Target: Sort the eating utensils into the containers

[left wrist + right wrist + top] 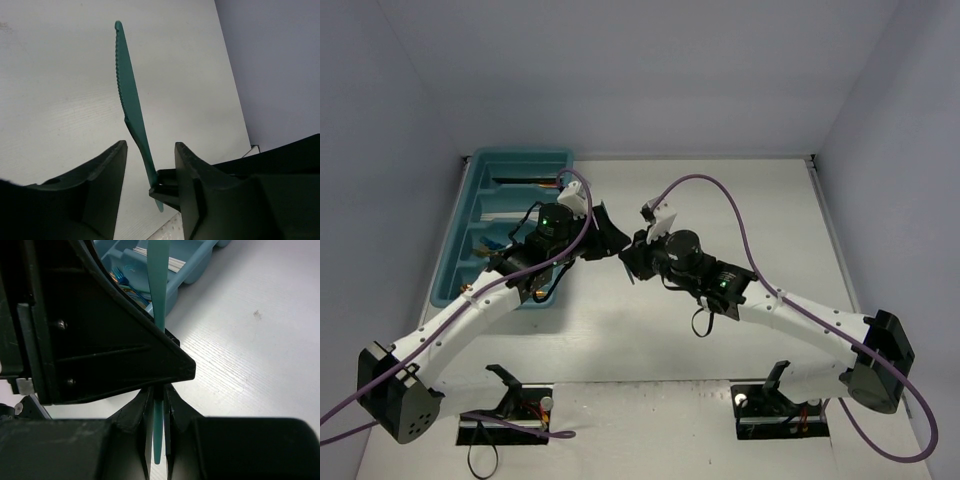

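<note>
Mid-air handover above the bench [740, 210], centre of the top view. Right gripper [157, 402] is pinched narrow on the handle end of the teal serrated knife [126, 85]; the blade points up-frame in the left wrist view. Left gripper [151, 147] straddles the handle at roughly half width, 1 finger each side. There's a clear gap on both sides. It doesn't look like a grip yet.

The teal cutlery tray [520, 158] is upper left of the top view, just beside the left arm. A blue fork [119, 276] lies in 1 compartment.

Risks:
- Right releases before left has pinched: the knife drops to the bench.
- Left closes off-centre on the thin flat handle: the knife pivots and reaches the tray skewed.
- The 2 grippers' fingertips are nearly touching: left could clamp right's fingertips instead of the knife.
</note>
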